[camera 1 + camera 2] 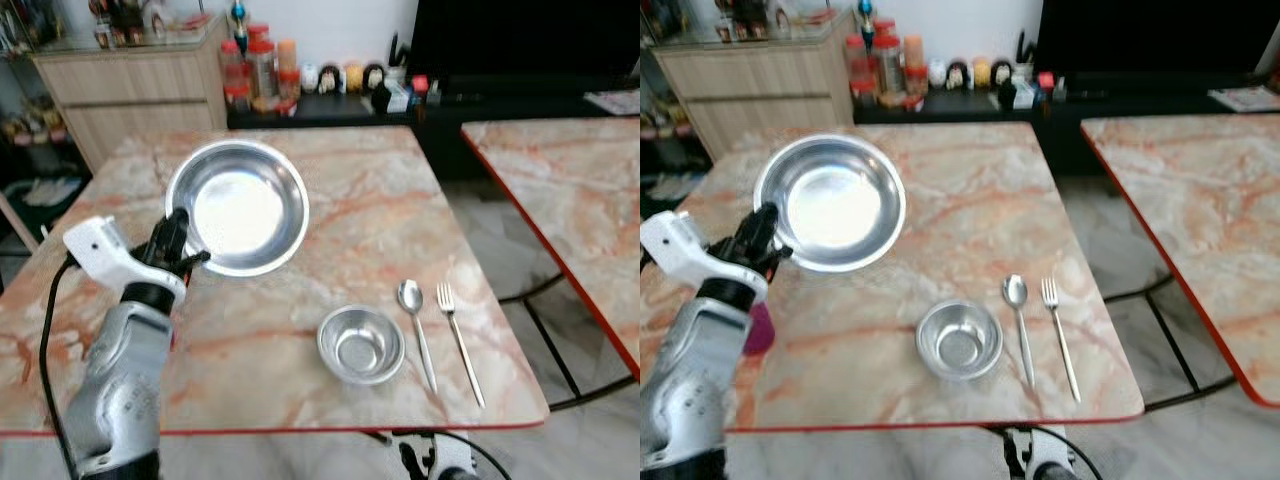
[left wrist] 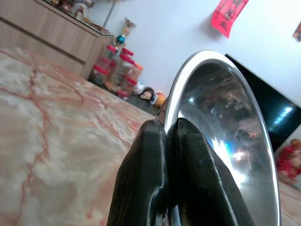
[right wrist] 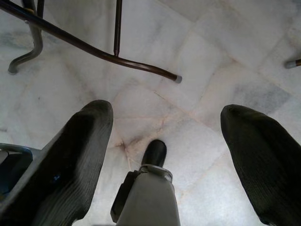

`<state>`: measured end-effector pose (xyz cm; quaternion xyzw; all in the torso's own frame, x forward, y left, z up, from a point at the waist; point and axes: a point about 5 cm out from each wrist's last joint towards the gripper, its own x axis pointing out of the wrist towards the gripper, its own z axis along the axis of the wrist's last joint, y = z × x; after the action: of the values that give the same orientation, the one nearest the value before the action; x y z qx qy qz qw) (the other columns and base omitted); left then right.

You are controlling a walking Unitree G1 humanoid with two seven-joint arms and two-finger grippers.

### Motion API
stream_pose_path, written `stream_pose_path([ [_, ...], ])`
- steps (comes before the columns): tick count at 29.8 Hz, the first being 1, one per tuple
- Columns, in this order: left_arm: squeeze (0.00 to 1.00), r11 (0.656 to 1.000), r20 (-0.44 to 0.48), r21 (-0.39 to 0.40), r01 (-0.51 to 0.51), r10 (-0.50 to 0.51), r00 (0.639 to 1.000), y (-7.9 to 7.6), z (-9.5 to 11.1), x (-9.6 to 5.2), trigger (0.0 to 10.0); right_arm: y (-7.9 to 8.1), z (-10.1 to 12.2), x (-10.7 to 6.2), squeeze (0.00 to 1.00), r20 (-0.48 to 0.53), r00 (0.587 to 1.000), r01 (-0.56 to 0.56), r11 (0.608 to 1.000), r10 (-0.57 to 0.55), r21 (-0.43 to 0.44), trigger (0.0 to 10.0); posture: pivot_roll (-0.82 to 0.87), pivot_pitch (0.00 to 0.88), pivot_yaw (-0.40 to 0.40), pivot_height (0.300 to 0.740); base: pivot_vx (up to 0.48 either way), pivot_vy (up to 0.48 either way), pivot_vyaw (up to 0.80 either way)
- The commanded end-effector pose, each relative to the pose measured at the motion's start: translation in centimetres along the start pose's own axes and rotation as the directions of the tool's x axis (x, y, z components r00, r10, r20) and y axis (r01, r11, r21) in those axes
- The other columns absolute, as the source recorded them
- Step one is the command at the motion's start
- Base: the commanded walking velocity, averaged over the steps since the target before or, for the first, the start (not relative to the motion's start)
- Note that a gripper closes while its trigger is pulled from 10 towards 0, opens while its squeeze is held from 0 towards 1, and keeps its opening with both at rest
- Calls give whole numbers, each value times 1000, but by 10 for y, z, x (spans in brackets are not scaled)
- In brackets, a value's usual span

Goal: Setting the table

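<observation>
Above the marble table (image 1: pixel 360 200), left tool (image 1: pixel 183 243) pinches a shiny steel plate (image 1: pixel 240 215).

Large steel bowl (image 1: pixel 238 206): shiny, round, wide-rimmed; tilted, near rim pinched by left tool (image 1: pixel 178 248); over bench (image 1: pixel 350 200), left of centre.
Small steel bowl (image 1: pixel 361 344): upright, empty; near front edge, just left of spoon.
Spoon (image 1: pixel 416 323): bowl end away from front edge; parallel to fork.
Fork (image 1: pixel 458 336): tines pointing away; just right of spoon, apart.
</observation>
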<state>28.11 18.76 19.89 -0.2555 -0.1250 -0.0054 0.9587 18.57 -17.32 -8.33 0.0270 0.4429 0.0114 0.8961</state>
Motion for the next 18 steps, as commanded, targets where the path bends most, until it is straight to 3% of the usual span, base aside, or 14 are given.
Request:
stream_pose_path([
  [1,0,999,46,40,-8,6,999,-5,4,7,10000,-1,6,1,0,17,1000,8,1000,-9,9,10000,189,0,1,740,0,0,0],
  [9,0,992,104,120,-48,36,994,0,7,16,10000,-12,-13,-4,0,-46,997,64,998,-63,10,10000,174,0,9,740,0,0,0],
  [18,0,985,136,141,-103,83,987,8,7,11,10000,-15,-27,-8,0,-73,996,58,998,-57,4,10000,174,0,10,740,0,0,0],
])
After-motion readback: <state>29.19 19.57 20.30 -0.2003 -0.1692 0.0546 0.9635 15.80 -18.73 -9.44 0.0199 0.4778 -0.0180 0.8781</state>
